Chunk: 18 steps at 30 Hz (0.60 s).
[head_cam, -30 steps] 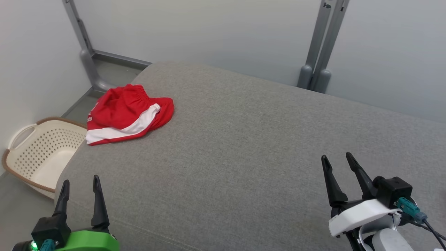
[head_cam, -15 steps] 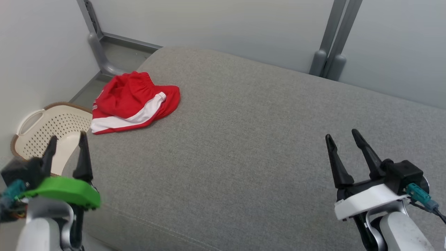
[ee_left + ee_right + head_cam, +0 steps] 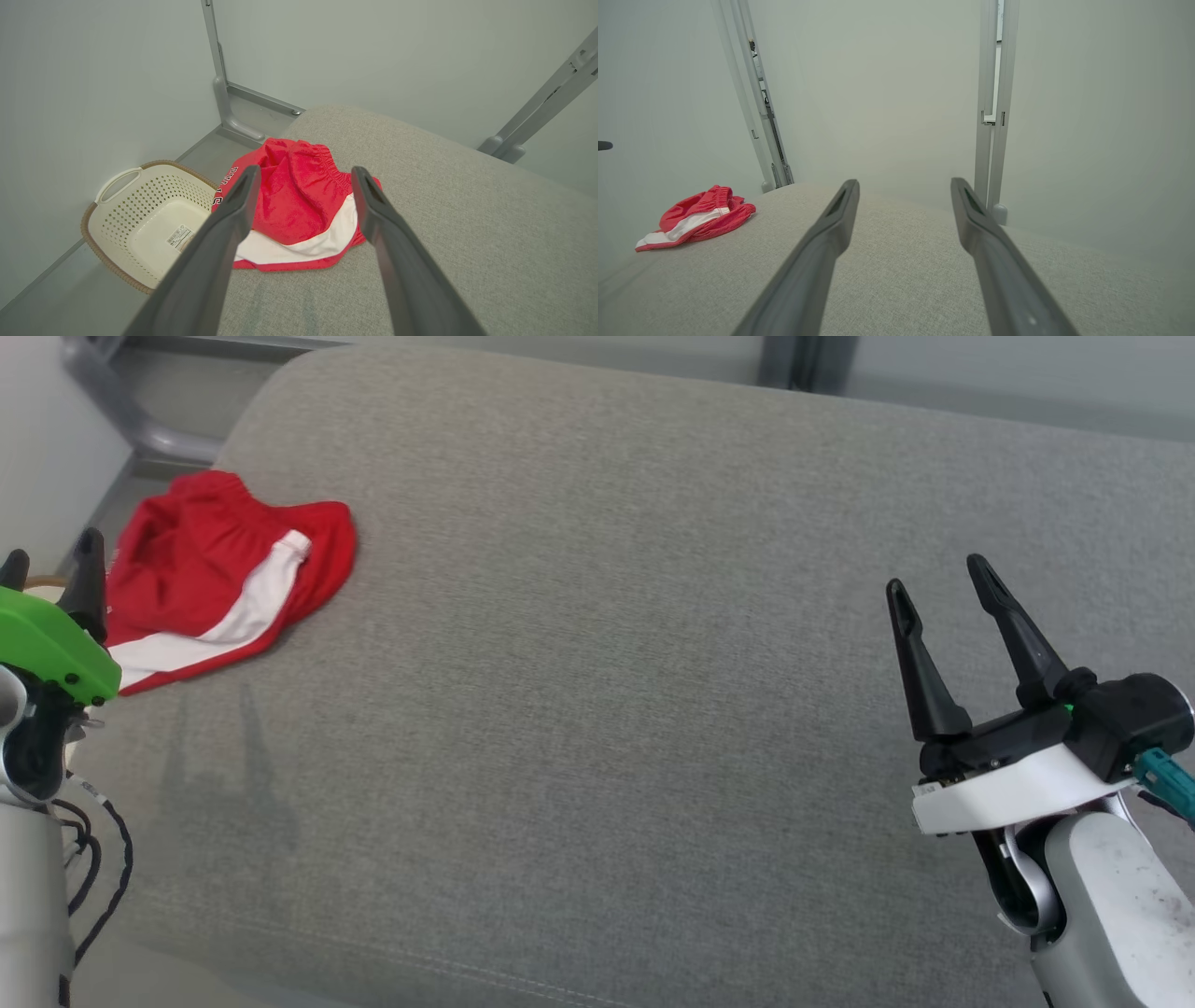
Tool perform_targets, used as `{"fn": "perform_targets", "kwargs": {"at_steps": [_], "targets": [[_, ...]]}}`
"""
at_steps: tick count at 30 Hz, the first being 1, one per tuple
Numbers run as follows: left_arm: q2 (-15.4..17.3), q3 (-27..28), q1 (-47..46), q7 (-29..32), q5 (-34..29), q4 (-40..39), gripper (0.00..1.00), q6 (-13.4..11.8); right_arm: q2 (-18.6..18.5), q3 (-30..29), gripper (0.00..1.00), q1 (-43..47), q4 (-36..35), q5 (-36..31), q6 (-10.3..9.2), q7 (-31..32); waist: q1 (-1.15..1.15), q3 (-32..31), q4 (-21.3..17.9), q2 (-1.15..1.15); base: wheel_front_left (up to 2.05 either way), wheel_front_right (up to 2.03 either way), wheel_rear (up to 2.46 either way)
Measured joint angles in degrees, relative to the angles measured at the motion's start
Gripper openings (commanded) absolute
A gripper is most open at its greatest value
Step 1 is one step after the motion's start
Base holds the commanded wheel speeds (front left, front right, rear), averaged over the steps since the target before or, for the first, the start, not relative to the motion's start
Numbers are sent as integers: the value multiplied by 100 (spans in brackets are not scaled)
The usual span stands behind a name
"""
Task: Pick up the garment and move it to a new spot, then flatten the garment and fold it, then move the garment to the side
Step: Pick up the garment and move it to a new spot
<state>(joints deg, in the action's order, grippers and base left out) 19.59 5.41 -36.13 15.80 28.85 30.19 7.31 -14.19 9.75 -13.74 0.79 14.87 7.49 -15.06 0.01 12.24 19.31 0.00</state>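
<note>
While the red shorts [image 3: 224, 569] lie crumpled at the far left corner of the grey cushion [image 3: 607, 663], beside the laundry basket [image 3: 135, 205], the left gripper [image 3: 51, 567] hovers near them, jaws apart and empty; the right gripper [image 3: 936, 574], likewise spread and empty, hangs well apart.

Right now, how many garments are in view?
1. The red shorts lie crumpled at the grey cushion's far left corner, next to the basket on the floor. Anything beneath them would be hidden.
</note>
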Motion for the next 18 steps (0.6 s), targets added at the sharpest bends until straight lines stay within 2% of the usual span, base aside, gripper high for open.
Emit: {"fn": "perform_targets", "kwargs": {"at_steps": [10,18], "targets": [[536,-576,-810,319,790,1623,100,8,-59,81,100,-265,-67,-3,0,0,0,635,-793,0,0,0,0],[823,-587,-1223,94,801,2970,100,10,-57,85,100,-385,-98,-1,0,0,0,1060,-1258,0,0,0,0]]}}
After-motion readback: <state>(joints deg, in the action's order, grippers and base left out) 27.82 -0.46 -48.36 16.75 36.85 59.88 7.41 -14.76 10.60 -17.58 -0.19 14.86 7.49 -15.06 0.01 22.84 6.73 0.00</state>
